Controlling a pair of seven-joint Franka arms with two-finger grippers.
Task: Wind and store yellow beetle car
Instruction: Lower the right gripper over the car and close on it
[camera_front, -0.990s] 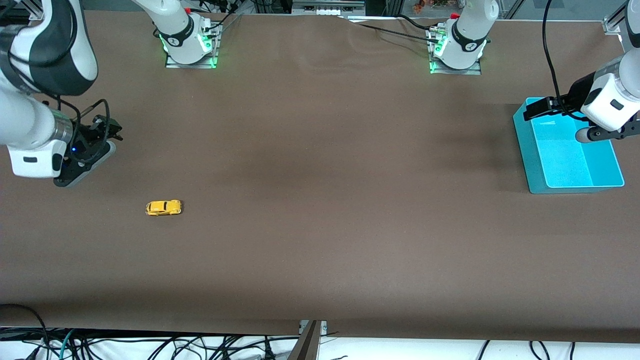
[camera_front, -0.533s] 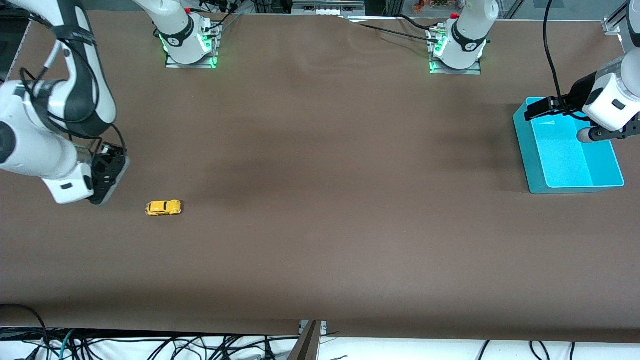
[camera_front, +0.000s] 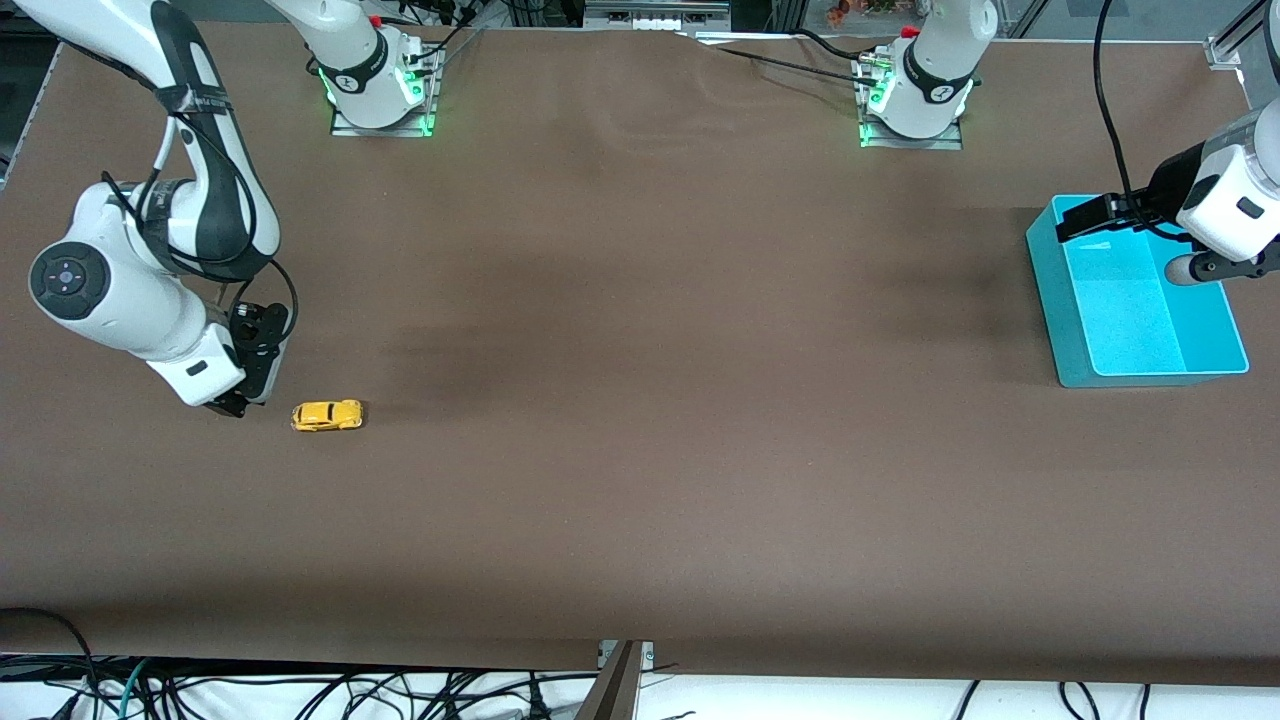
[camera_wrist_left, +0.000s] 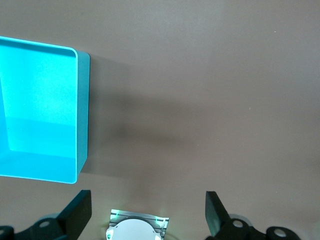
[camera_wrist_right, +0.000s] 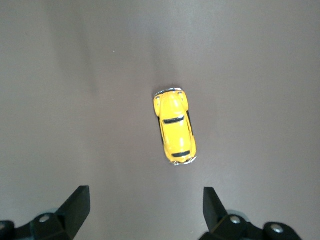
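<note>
Right pincer (camera_front: 243, 400) descended beside yellow beetle car (camera_front: 327, 415) (unlabelled), fingers apart; left pincer (camera_front: 1085, 215) apart over bin (camera_front: 1065, 330).

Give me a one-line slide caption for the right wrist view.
Right gripper, fingers open, above the brown table near the yellow beetle car, not yet touching it.

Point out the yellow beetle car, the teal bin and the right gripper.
yellow beetle car (camera_front: 327, 415): front view, on its roof.
teal bin (camera_front: 1145, 318): front view, on its bare floor.
right gripper (camera_wrist_right: 145, 210): right wrist view, midway between its open fingers.
</note>
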